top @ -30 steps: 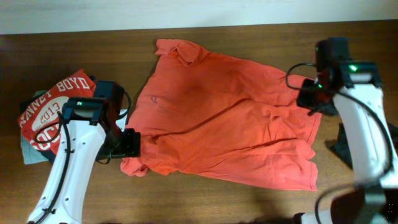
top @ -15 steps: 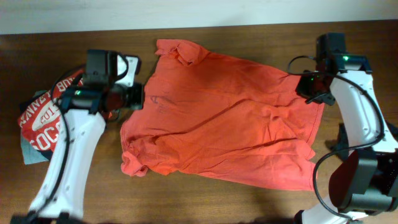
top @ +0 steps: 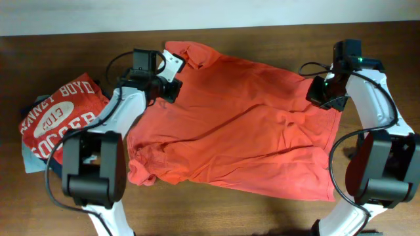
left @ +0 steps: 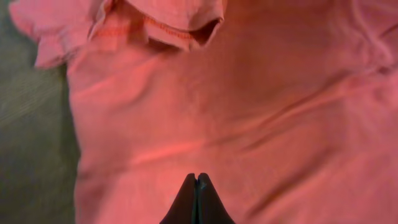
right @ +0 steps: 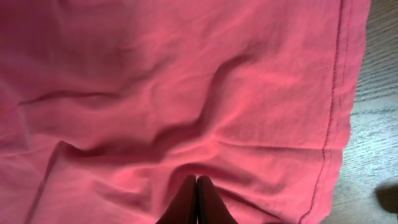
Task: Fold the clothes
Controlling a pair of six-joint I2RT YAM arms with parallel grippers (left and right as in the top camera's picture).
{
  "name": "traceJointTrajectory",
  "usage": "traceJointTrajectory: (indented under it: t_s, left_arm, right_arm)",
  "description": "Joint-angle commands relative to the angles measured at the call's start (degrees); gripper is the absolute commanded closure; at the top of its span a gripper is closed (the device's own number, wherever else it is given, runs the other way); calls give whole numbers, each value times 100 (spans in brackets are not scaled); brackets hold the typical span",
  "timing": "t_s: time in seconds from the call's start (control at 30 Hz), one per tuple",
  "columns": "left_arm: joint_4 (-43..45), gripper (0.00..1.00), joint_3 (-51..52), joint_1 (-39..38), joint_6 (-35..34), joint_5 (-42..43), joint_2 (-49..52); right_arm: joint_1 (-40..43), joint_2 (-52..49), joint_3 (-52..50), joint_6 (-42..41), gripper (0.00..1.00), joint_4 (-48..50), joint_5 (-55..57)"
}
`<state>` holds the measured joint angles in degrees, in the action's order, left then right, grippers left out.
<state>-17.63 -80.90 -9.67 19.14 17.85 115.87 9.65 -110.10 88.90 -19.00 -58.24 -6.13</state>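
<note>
Lying spread and rumpled across the middle of the worktop [top: 65, 196], the orange shirt [top: 236, 124] is pointing a sleeve [top: 195, 58] toward 11 o'clock and its bottom edge toward 4 o'clock. The left gripper [top: 168, 89] is hovering over the shirt's 10 o'clock corner, just below that sleeve. From its wrist camera the left gripper [left: 196, 182] is showing both fingers pressed together over the fabric, and I cannot tell whether any cloth is caught between them. At the shirt's 2 o'clock corner the right gripper [top: 323, 98] is sitting over creased cloth. Its wrist camera shows the right gripper [right: 196, 182] with fingers likewise pressed together, the hem seam [right: 333, 124] running just beside them at 3 o'clock. Off at 9 o'clock a red printed shirt [top: 59, 118] is resting folded on a grey cloth [top: 29, 160].
</note>
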Motion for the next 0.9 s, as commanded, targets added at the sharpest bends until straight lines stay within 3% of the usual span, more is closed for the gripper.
traceJointTrajectory:
  t_s: [0.0,0.27,0.5,0.57,0.87]
  left_arm:
    - [225,100,-44,-20,219,-11,472]
    - [291,100,-302,-13,129,-741,1222]
    - [385,100,-505,317,-1547,-2850,1523]
    - [258,100,-505,507,-1856,-2806,1532]
    - [-249,100,-509,505,-1827,-2754,1532]
  right_arm:
    - [-26,7,-28,72,96,-24,-98]
    - [-26,7,-28,70,96,-155,-98]
    - [-28,4,-31,76,96,101,-96]
    - [-26,-2,-42,74,96,297,-98]
    - [-184,-754,-61,140,96,1198,-479]
